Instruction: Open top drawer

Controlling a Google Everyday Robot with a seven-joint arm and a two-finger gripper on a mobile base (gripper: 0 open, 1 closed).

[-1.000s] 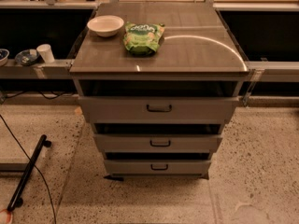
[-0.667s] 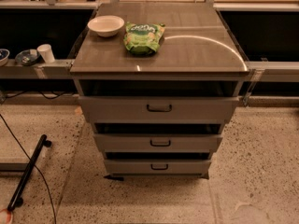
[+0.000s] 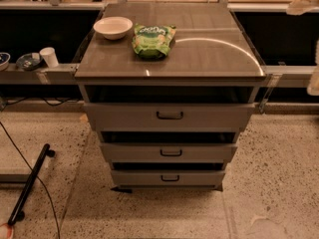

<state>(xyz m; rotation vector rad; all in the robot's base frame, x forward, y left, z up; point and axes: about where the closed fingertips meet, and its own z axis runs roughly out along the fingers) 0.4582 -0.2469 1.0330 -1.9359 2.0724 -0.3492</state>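
Camera view: a grey metal cabinet stands on a speckled floor [image 3: 279,183], with three drawer fronts stacked one above another. The top drawer [image 3: 169,125] is the widest and tallest, directly under the cabinet's flat surface [image 3: 214,54], with a dark gap between that surface's front edge and the drawer front. A small black bar handle [image 3: 169,115] sits at its centre. Below it come the narrower middle drawer [image 3: 129,152] and the bottom drawer [image 3: 139,178], each with its own dark gap above. On the surface, a white bowl [image 3: 113,27] rests near the back left corner, and a green snack bag [image 3: 153,40] lies just beside it to the right. A black bar [image 3: 31,182] lies on the floor to the left. The gripper is partly in this view, at the right edge, and its fingers are spread
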